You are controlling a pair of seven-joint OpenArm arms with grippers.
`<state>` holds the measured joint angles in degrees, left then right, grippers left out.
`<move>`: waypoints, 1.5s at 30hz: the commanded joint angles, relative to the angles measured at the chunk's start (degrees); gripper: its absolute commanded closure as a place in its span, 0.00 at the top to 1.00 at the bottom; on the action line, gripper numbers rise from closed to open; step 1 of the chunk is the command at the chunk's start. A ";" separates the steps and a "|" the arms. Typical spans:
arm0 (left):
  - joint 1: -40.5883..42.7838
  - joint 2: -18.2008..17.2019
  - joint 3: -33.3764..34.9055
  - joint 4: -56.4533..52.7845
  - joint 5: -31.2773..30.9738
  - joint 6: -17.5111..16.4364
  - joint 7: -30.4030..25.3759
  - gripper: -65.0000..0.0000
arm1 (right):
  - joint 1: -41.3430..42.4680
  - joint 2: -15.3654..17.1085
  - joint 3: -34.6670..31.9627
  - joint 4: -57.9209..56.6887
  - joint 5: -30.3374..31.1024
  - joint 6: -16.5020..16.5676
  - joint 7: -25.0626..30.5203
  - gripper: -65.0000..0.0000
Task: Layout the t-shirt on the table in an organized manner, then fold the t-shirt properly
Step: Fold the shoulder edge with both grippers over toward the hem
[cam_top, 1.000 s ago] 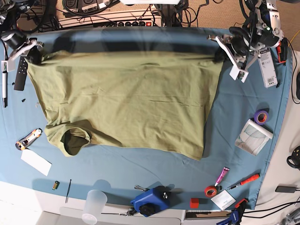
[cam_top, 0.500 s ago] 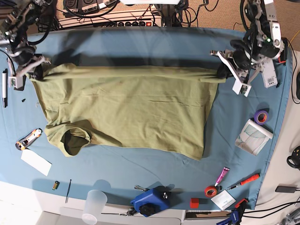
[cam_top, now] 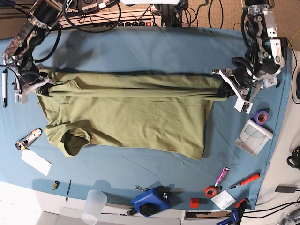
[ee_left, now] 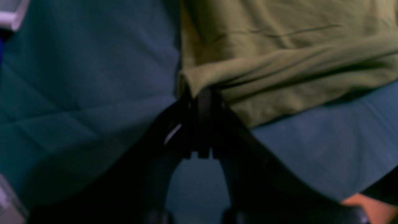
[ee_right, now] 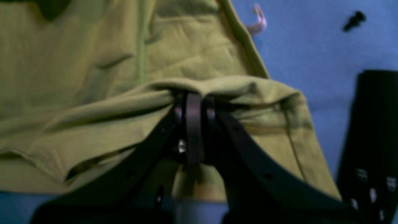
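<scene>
I am watching the t-shirt (cam_top: 126, 117) lying across the middle of the desk (cam_top: 140, 47), its far edge doubled over toward me into a long fold running side to side. My left hand (cam_top: 224, 89) is pinching the corner of that fold at the base view's right, jaws clamped together on the cloth; the left wrist view is showing the olive fabric bunching right at the fingertips (ee_left: 199, 96). My right hand (cam_top: 40, 88) is gripping the opposite corner at the base view's left, also closed tight on the fabric (ee_right: 192, 99). The neck opening (cam_top: 75, 140) is sitting near the shirt's lower left. A black remote (ee_right: 373, 140) is lying just beside the right hand on the blue cloth.
</scene>
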<state>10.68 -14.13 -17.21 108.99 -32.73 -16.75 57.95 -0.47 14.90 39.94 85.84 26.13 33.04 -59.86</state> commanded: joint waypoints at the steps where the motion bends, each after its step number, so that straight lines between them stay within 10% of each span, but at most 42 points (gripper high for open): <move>1: -1.18 -0.46 0.20 -0.33 -0.28 0.13 -1.77 0.00 | 1.53 1.31 0.24 0.50 -0.28 -0.28 2.29 0.00; 28: -8.83 -0.15 11.56 -7.06 9.22 5.09 -8.26 0.00 | 6.86 1.31 0.11 -7.96 -5.20 -0.04 9.05 0.00; 34: -8.85 -0.15 11.56 -7.04 9.20 5.14 -8.52 0.38 | 7.17 1.36 0.13 -7.96 -4.02 4.87 10.32 0.37; 45: -8.96 -0.15 11.41 -3.34 9.25 9.46 -5.99 0.40 | 9.73 6.29 1.44 -6.43 7.96 5.11 5.95 0.37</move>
<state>2.66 -14.00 -5.63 104.42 -23.18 -7.22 52.97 8.16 19.81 41.04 78.15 32.93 37.58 -55.29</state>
